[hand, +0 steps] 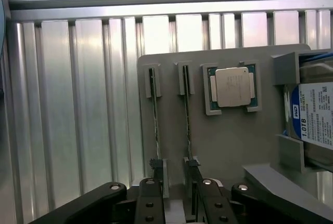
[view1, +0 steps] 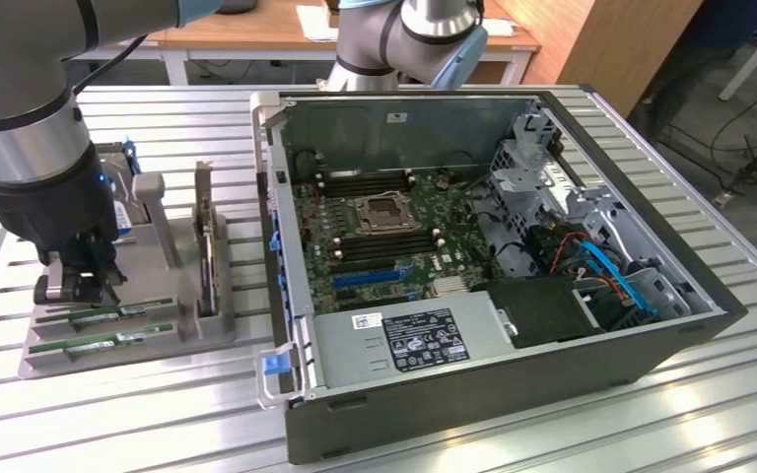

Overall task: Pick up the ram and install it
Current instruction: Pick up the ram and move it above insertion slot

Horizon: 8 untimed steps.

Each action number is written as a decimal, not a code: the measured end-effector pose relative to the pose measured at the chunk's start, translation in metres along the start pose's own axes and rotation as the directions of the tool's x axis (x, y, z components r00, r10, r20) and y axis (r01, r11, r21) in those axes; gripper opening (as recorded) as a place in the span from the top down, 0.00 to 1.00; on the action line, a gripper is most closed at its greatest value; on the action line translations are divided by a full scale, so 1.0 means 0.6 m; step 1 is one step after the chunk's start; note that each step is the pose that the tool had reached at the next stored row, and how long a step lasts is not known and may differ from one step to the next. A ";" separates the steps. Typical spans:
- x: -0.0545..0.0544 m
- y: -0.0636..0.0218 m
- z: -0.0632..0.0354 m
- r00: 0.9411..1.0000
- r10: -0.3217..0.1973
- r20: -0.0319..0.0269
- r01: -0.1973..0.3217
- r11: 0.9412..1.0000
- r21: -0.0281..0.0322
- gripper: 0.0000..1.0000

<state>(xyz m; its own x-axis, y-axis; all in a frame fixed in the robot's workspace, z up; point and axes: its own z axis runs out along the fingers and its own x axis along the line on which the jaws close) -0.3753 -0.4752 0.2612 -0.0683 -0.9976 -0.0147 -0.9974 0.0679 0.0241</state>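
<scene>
Gripper (hand: 175, 182), jaws apart, sits over one end of ram (hand: 188, 115) and twin (hand: 155, 115), both long axes running straight away from it.

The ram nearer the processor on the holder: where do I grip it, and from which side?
I'd pinch its two flat faces at mid-length, coming straight down from above. The ram stands on its long edge in the grey holder, slotted blocks capping both ends, so both flat faces and the thin upper edge between them are free. The gripper is open.
</scene>
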 end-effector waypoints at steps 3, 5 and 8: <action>0.001 0.000 0.000 1.000 -0.007 0.000 0.007 1.000 0.000 0.69; 0.004 0.000 0.000 1.000 -0.011 0.000 0.011 1.000 0.000 0.69; 0.007 0.000 0.000 1.000 -0.014 0.000 0.014 1.000 0.000 0.69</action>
<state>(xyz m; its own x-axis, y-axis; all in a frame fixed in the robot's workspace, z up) -0.3755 -0.4792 0.2611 -0.0538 -0.9984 -0.0147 -0.9983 0.0535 0.0240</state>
